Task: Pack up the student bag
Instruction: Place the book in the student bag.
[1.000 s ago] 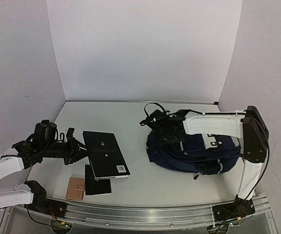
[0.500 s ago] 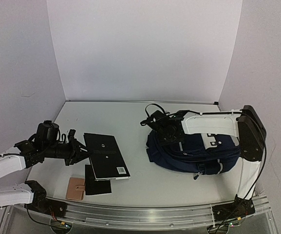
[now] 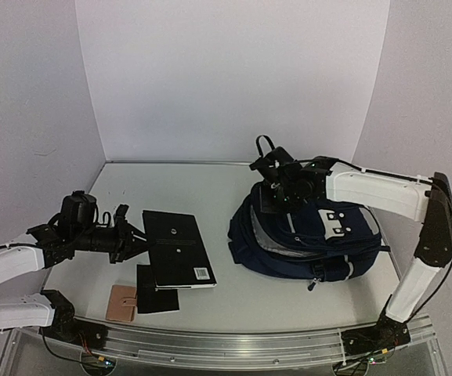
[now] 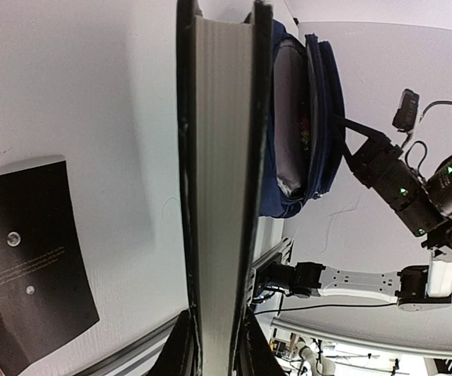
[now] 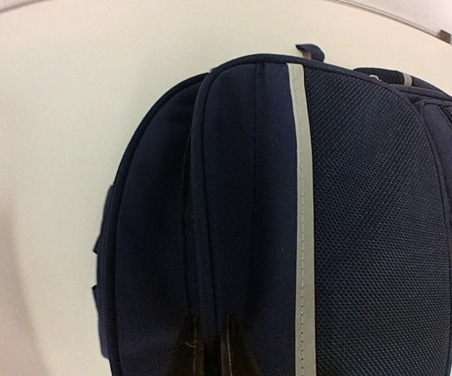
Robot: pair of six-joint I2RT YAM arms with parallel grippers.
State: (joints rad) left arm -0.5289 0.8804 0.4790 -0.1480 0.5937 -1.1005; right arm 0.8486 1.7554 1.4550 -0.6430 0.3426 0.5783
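bag [image 3: 312, 243]: right of centre on table [image 3: 202, 184], mouth agape; right end effector [image 3: 279, 188] pinched closed on its top rim. book [image 3: 177, 249]: left of centre, gripped by left end effector [image 3: 135, 240], not yet packed. card [image 3: 157, 298], wallet [image 3: 121, 302]: lower left, unpacked.

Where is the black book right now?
In the top view, the black book is on the left side, its edge clamped in the left tool, with the student bag to its right.
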